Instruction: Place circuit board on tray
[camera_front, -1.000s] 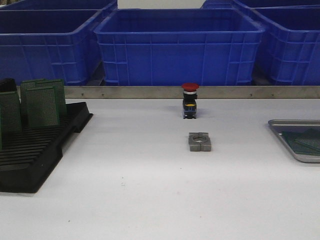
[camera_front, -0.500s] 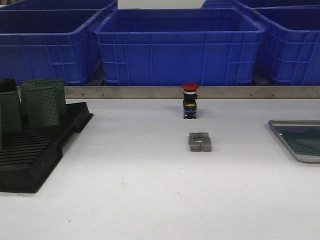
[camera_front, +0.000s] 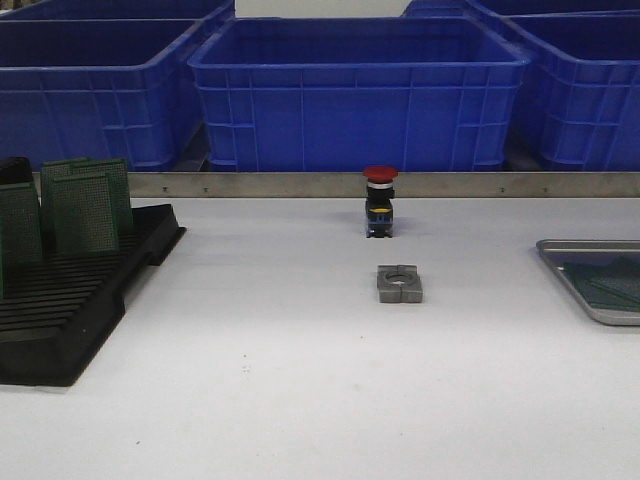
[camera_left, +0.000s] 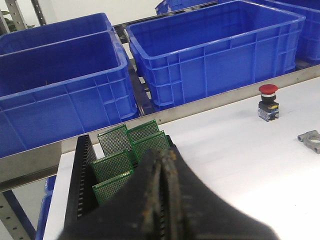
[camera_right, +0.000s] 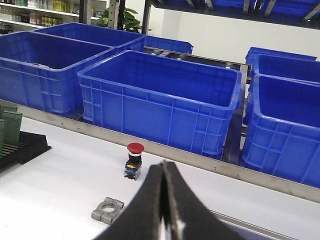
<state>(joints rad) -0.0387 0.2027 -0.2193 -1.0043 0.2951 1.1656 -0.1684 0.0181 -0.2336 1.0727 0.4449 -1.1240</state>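
Observation:
Several green perforated circuit boards (camera_front: 85, 205) stand upright in a black slotted rack (camera_front: 70, 300) at the table's left. The silver tray (camera_front: 585, 244) lies at the right edge, with green boards (camera_front: 612, 282) flat inside it. Neither gripper shows in the front view. In the left wrist view my left gripper (camera_left: 162, 152) is shut with nothing in it, in front of the circuit boards (camera_left: 122, 140) in the rack (camera_left: 82, 170). My right gripper (camera_right: 164, 164) is shut and empty above the table, and a silver strip (camera_right: 235, 221) that looks like the tray's rim shows beside it.
A red push-button (camera_front: 380, 200) stands mid-table with a grey metal clamp block (camera_front: 400, 283) in front of it. Blue crates (camera_front: 360, 90) line the back behind a metal rail (camera_front: 250, 184).

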